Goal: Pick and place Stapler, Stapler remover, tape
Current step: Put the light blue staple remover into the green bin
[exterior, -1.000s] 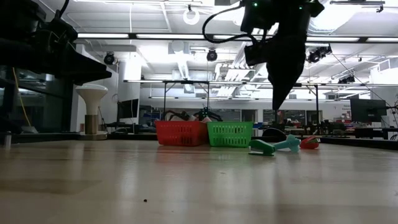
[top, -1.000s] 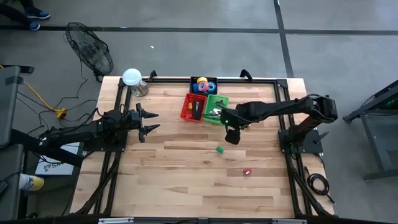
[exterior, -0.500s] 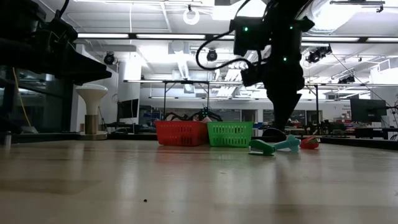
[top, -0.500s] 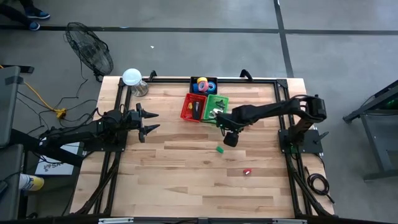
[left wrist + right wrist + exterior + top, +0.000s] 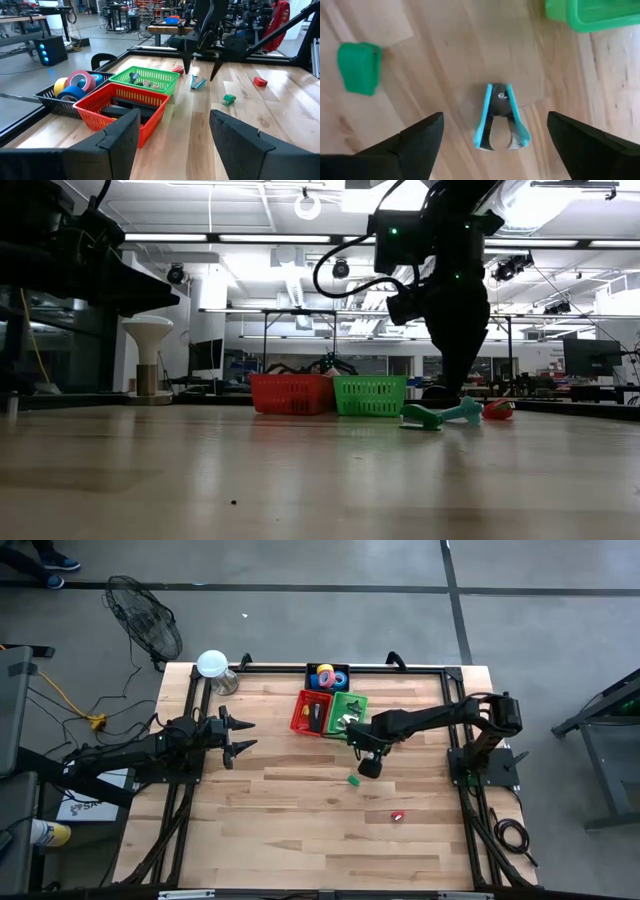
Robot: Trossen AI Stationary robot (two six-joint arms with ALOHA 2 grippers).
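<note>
Two tools are showing above the wooden counter [image 5: 300,820]: the right tool [image 5: 370,766] is hanging with its fingers spread wide over the teal staple remover [image 5: 499,119], which is lying on the counter just beside the green basket [image 5: 145,79], and it is not touching it. The left tool [image 5: 238,735] is waiting released at the left side, holding nothing. The stapler [image 5: 131,108] is lying in the red basket [image 5: 112,117], and the tape [image 5: 75,85] rolls are sitting in the black tray [image 5: 60,107] next to it.
</note>
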